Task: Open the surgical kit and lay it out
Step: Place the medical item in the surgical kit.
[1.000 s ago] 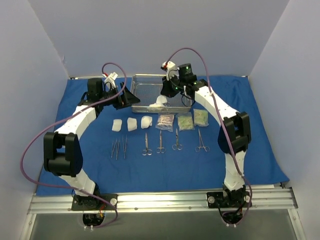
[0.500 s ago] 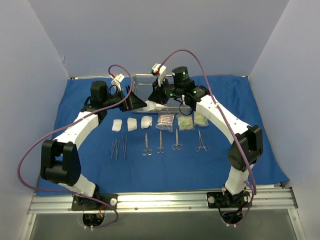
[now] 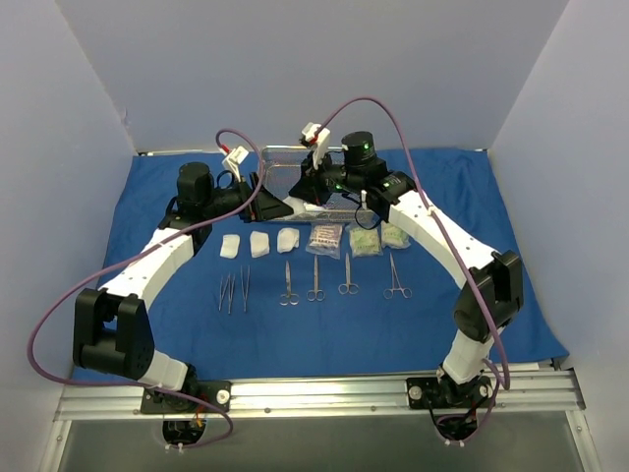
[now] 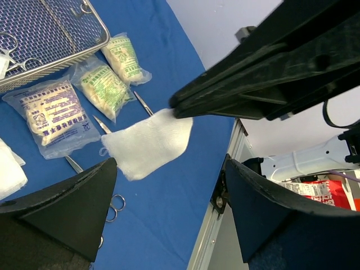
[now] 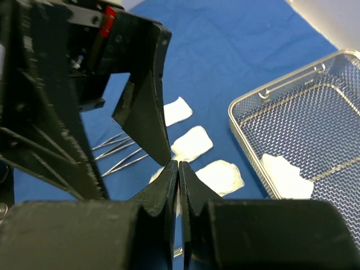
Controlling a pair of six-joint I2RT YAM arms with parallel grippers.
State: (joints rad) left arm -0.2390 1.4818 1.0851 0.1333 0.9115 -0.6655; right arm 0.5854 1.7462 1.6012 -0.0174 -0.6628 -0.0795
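My right gripper [image 3: 307,196] is shut on a white gauze pad [image 4: 147,143] and holds it in the air over the blue cloth [image 3: 147,187], near the left front corner of the steel wire-mesh tray [image 3: 285,167]. Its closed tips [image 5: 179,164] pinch one edge, and the pad hangs below. My left gripper [image 3: 279,206] is open and empty; its fingers [image 4: 67,214] straddle the space just below the hanging pad without touching it. Another gauze pad [image 5: 287,174] lies in the tray [image 5: 315,107].
On the cloth lie three gauze pads [image 3: 259,244], three clear packets [image 3: 365,240], tweezers [image 3: 236,291], scissors [image 3: 314,280] and forceps [image 3: 396,277] in two rows. The table's metal front rail [image 3: 314,393] runs below them.
My right gripper has carried the gauze pad left, out of the tray. My left gripper has moved right and now meets it at the tray's left front corner.
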